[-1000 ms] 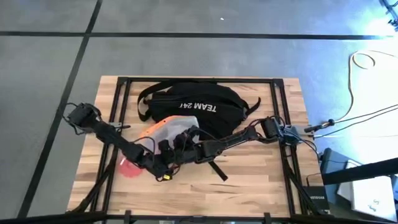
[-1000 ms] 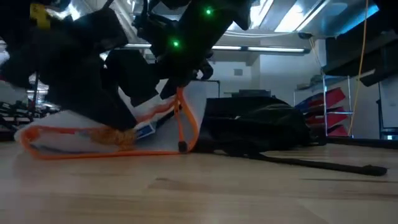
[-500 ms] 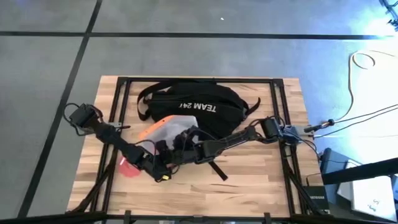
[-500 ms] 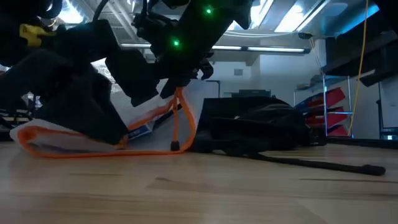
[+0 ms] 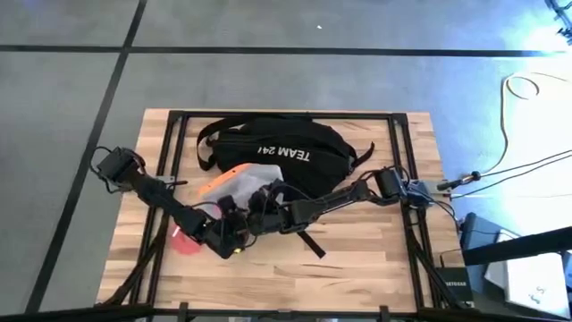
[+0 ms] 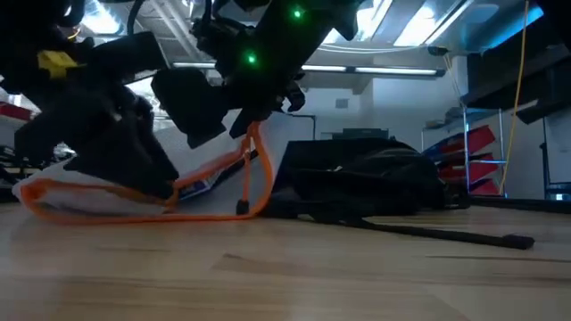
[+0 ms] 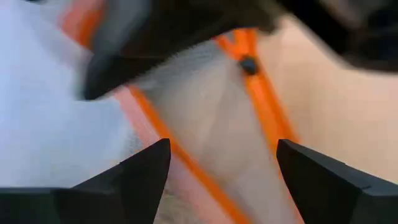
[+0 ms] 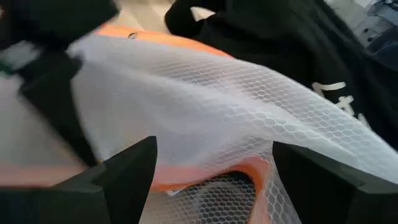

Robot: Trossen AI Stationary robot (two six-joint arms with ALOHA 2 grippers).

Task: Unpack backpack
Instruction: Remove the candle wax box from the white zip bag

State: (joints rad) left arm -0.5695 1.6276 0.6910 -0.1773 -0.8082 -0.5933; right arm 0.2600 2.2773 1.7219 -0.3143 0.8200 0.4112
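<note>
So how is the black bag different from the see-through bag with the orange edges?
The backpack is black, solid fabric with white lettering; the pouch is whitish see-through mesh with orange trim. The backpack looks much bigger than the pouch. The backpack lies untouched at the table's far side, while the left gripper and right gripper work at the pouch. Both are soft bags on the wooden table.

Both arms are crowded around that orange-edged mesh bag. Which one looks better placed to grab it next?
Probably the left: the left end effector is open with the mesh pouch and its orange trim between its fingers. The right end effector is open too, hovering over the mesh.
</note>
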